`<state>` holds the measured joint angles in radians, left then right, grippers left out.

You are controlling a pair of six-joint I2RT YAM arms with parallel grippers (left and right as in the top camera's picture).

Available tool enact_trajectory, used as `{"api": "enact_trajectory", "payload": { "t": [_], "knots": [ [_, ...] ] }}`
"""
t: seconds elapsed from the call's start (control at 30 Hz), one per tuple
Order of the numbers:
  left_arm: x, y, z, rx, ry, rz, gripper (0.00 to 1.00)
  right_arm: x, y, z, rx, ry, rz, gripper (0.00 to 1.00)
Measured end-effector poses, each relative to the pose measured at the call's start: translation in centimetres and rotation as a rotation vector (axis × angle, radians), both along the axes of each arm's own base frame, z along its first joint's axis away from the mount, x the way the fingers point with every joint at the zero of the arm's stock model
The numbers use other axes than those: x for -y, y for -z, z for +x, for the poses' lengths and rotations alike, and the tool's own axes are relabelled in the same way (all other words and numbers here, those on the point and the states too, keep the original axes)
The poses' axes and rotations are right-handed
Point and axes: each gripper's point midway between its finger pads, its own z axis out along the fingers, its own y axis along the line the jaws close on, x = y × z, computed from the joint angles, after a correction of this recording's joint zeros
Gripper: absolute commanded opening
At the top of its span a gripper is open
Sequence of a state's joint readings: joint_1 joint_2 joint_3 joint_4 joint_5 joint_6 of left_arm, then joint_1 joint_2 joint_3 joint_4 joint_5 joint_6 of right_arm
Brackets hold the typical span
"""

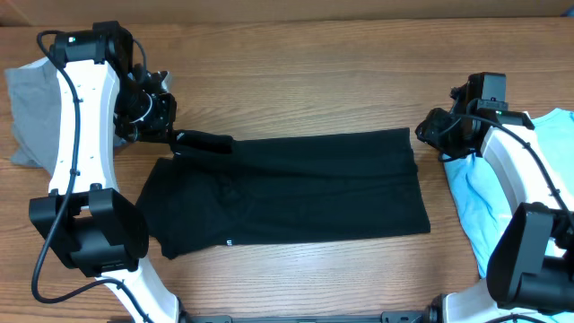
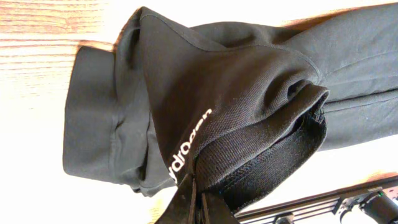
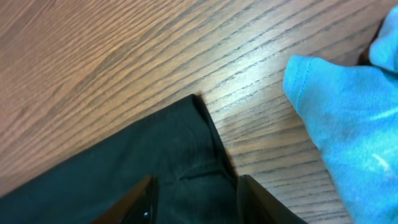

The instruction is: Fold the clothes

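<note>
Lying left of the black garment, a grey cloth seemed set aside for a later turn. The left hand was clamped on the garment's upper-left corner, holding a fold of hem off the table, probably to carry that end across. Over the upper-right corner the right hand hung with jaws apart, the corner just ahead, seemingly ready to take it. A blue cloth lay right of the garment.
</note>
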<state>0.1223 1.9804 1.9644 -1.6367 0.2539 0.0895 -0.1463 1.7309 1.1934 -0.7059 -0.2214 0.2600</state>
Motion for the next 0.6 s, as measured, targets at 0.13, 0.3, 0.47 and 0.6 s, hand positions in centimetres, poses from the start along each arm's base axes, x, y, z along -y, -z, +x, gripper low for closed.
{"api": "enact_trajectory", "payload": {
  "t": [0.13, 0.3, 0.47, 0.6],
  "knots": [
    [0.0, 0.0, 0.0, 0.001, 0.000, 0.000, 0.04, 0.0, 1.0, 0.2, -0.016, 0.000, 0.003, 0.44],
    [0.0, 0.0, 0.0, 0.002, 0.000, 0.000, 0.04, -0.5, 3.9, -0.2, -0.086, -0.009, 0.025, 0.43],
    [0.0, 0.0, 0.0, 0.002, 0.000, 0.000, 0.04, -1.5, 4.6, -0.2, -0.095, -0.035, 0.029, 0.42],
    [0.0, 0.0, 0.1, 0.002, 0.000, 0.000, 0.04, -2.0, 4.5, 0.4, -0.070, -0.050, 0.022, 0.40]
  ]
}}
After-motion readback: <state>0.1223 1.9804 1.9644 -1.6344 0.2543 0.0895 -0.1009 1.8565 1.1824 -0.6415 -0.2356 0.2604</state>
